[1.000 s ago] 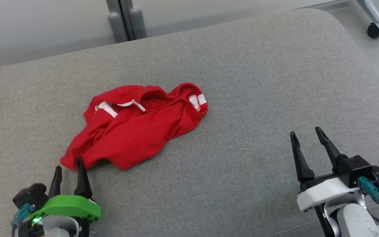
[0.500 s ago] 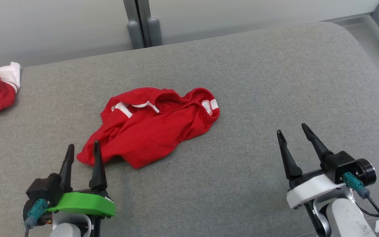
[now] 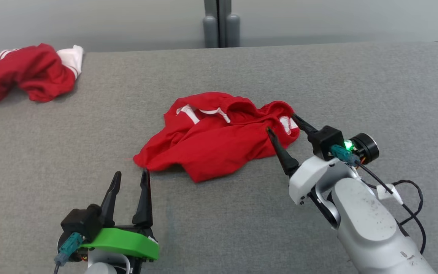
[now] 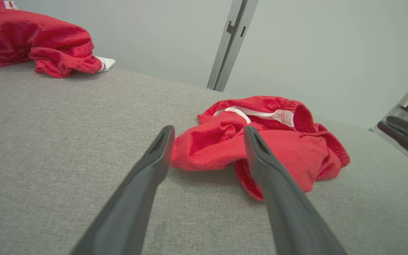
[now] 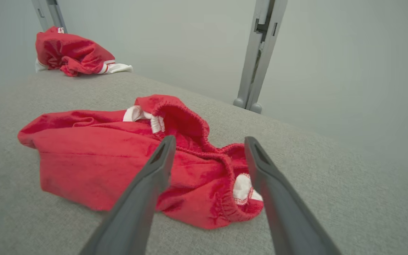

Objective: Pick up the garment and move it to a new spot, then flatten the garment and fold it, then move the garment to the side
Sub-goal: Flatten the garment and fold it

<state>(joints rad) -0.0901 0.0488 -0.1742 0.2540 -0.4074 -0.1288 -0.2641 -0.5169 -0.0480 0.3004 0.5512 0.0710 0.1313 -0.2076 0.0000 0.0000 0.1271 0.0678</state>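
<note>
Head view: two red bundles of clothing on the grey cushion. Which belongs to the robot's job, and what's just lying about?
In the job:
crumpled red garment, middle
right gripper, open at its waistband
left gripper, open near its corner

Lying about:
second red-and-white garment, far left
grey post behind

Even, diffuse light from above falls on the gray cushion (image 3: 51,152), leaving only a thin soft shadow under the near edge of the red garment (image 3: 219,140) and no glare on the matte fabric. The head view is sharp at its middle, with slight smear on the second red garment (image 3: 21,72) at its left edge; a small green lamp (image 3: 347,144) glows on the right arm (image 3: 367,224). In the wrist views the wide lens tilts the wall post (image 4: 230,42) and bows the cushion's edge, and the near fingers (image 4: 143,184) look soft-edged.
</note>
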